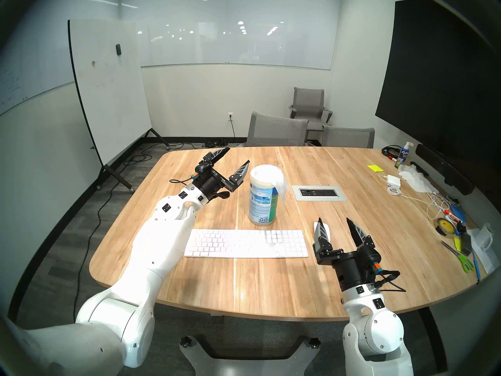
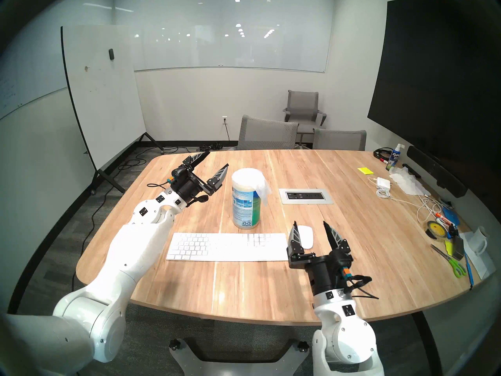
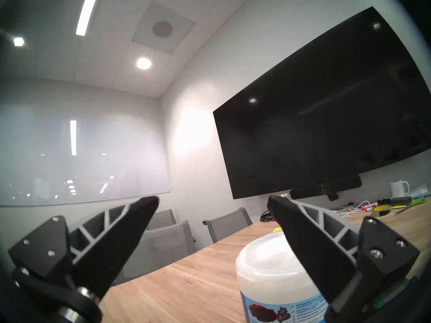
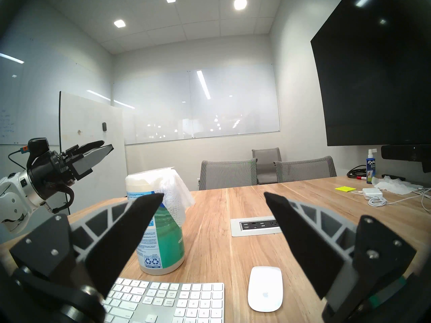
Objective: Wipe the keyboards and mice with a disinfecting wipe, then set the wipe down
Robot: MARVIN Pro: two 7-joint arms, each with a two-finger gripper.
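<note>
Right pincer [image 1: 334, 223] agape above mouse [image 2: 305, 236], near table edge [image 1: 244, 309]

The left arm [image 1: 151, 248] reaches out long from the shoulder, wrist cocked so the left gripper [image 1: 235, 156] points up and away, jaws spread wide with nothing between them. On the other side the right arm [image 1: 374, 321] sits tucked in close and low, and the right gripper [image 1: 334, 221] aims forward, barely tilted up, fingers parted and empty too.
</note>
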